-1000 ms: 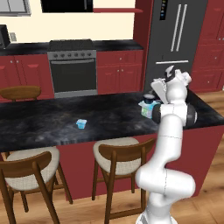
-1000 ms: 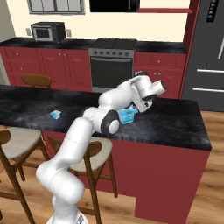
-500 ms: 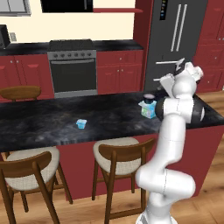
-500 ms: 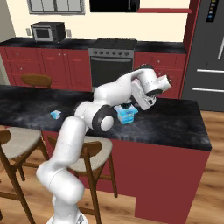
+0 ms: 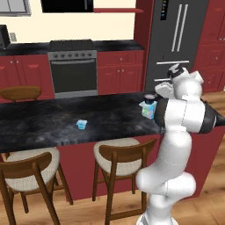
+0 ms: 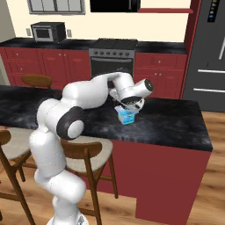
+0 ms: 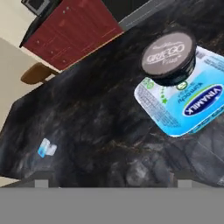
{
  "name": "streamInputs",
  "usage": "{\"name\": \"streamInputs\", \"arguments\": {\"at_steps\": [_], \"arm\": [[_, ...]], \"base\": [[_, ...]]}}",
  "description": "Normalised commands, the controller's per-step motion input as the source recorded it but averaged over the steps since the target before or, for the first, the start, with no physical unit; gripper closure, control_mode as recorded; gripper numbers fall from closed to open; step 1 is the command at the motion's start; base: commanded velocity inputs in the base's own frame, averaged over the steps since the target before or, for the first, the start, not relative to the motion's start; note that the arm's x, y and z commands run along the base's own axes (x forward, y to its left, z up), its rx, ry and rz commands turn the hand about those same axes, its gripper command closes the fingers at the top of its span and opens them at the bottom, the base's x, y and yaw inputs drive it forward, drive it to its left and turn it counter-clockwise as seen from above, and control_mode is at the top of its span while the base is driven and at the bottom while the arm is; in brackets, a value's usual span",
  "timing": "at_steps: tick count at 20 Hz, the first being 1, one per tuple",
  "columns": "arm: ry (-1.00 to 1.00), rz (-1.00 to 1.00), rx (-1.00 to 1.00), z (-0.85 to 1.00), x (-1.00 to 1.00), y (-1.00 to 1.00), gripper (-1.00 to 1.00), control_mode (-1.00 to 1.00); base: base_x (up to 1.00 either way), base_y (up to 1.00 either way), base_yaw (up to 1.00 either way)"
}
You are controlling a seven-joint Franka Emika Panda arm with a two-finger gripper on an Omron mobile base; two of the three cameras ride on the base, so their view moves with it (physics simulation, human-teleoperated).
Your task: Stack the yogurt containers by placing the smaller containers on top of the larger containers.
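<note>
One dark cup [image 7: 168, 56] atop boxy pack [image 7: 192, 109], hand [image 6: 134, 103] apparently spread wide just above.

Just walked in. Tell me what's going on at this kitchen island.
A white robot arm is stacking yogurt containers. The dark round cup sits on top of the larger blue-and-white pack on the black counter. The end effector is open and holds nothing, just above the stack. A small light-blue tub sits alone farther along the counter, not yet stacked.
</note>
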Motion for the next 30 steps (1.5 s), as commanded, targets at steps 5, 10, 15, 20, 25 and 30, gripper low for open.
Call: {"name": "streamInputs", "arguments": {"at_steps": [5,10,15,20,25,30], "arm": [[-0.05,-0.06,-0.12,0.37,-0.73,0.87,-1.00,-1.00],[0.01,-0.12,-0.22,0.69,-0.47,0.73,-1.00,-1.00],[0.19,-0.04,-0.16,0.36,-0.36,0.68,-1.00,-1.00],[0.12,0.00,-0.10,0.19,-0.42,0.61,-1.00,-1.00],[0.29,0.00,0.00,0.23,-0.27,0.53,-1.00,-1.00],[0.30,0.00,0.00,0.06,-0.01,0.69,-1.00,-1.00]], "base": [[0.00,0.00,0.00],[0.00,0.00,0.00],[0.00,0.00,0.00],[0.00,0.00,0.00],[0.00,0.00,0.00],[0.00,0.00,0.00]]}}
